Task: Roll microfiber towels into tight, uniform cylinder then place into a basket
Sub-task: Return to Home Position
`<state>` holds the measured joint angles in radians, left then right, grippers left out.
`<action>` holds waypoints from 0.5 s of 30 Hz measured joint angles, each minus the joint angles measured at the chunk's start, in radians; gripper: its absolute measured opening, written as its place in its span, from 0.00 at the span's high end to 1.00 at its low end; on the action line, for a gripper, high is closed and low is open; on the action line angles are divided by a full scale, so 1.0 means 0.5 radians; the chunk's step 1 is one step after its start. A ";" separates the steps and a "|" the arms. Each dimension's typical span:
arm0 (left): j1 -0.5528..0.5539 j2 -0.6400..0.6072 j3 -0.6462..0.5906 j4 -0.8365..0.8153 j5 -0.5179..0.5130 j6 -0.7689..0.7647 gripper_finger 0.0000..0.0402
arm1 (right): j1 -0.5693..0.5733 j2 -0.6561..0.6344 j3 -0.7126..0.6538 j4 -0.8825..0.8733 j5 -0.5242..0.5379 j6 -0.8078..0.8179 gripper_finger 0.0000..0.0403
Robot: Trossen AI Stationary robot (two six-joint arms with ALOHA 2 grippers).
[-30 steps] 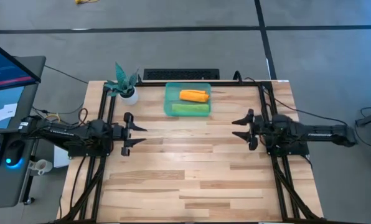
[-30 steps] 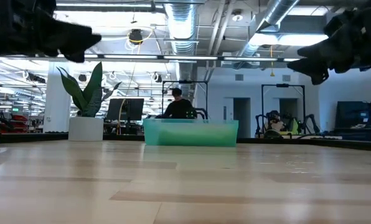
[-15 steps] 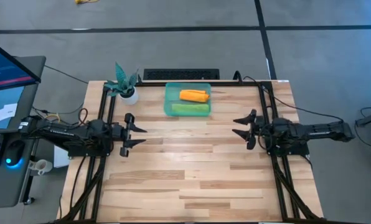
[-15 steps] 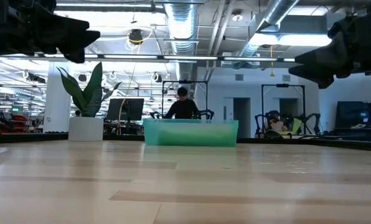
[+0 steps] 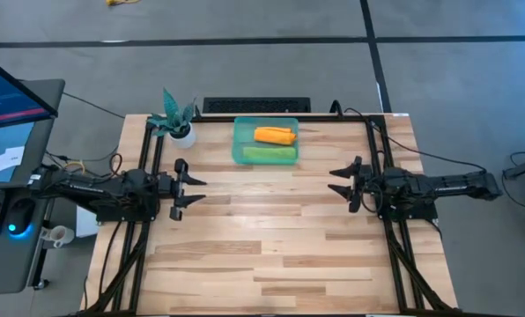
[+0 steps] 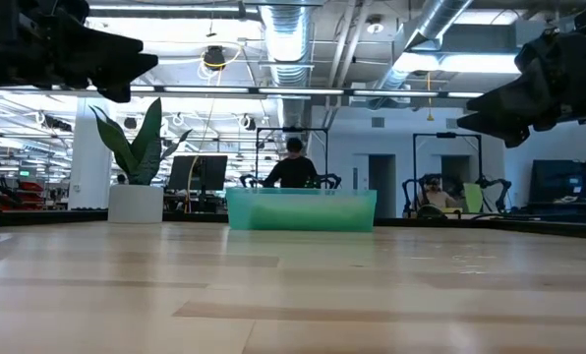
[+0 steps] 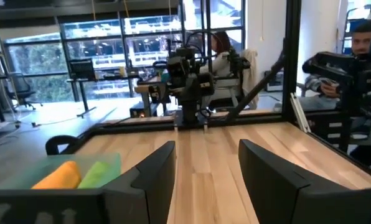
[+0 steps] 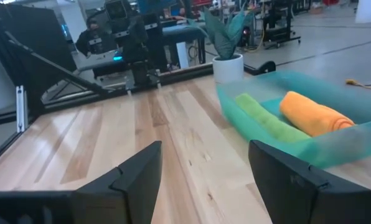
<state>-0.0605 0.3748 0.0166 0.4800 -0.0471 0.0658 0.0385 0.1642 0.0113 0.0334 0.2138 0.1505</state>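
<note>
High view | basket [image 5: 236, 145] sits at the counter's [image 5: 271, 246] far edge, holding a rolled orange towel [image 5: 275, 135] beside a rolled lime green towel [image 5: 269, 153] | left pincer [image 5: 201, 190] and right pincer [image 5: 332, 180] hover either side of the basket, well apart from it, fingers spread, gripping nothing.

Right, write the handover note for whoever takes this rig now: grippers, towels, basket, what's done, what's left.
Grippers: the left gripper is open and empty, above the table's left side, pointing inward. The right gripper is open and empty above the right side, facing it.
Things: the orange towel and green towel are both rolled and lie side by side inside the basket at the back middle of the table.
Done: both rolls are in the basket.
Left: no loose towel shows on the table, so probably only parking the arms.
</note>
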 joint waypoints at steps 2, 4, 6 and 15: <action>0.000 -0.074 0.001 -0.016 0.000 0.005 0.58 | 0.009 0.000 0.000 -0.001 -0.004 0.001 0.35; 0.000 -0.166 0.007 -0.036 -0.003 0.023 0.58 | 0.023 0.000 0.000 -0.002 -0.005 0.001 0.35; 0.000 -0.267 0.008 -0.108 -0.024 0.032 0.58 | 0.029 0.000 0.000 -0.002 -0.006 0.000 0.35; 0.000 -0.746 0.008 -0.705 -0.105 -0.084 0.58 | 0.026 0.000 0.001 -0.003 -0.006 0.000 0.35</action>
<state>-0.0605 0.0020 0.0208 0.1274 -0.0995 0.0239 0.0517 0.1642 0.0116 0.0319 0.2108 0.1505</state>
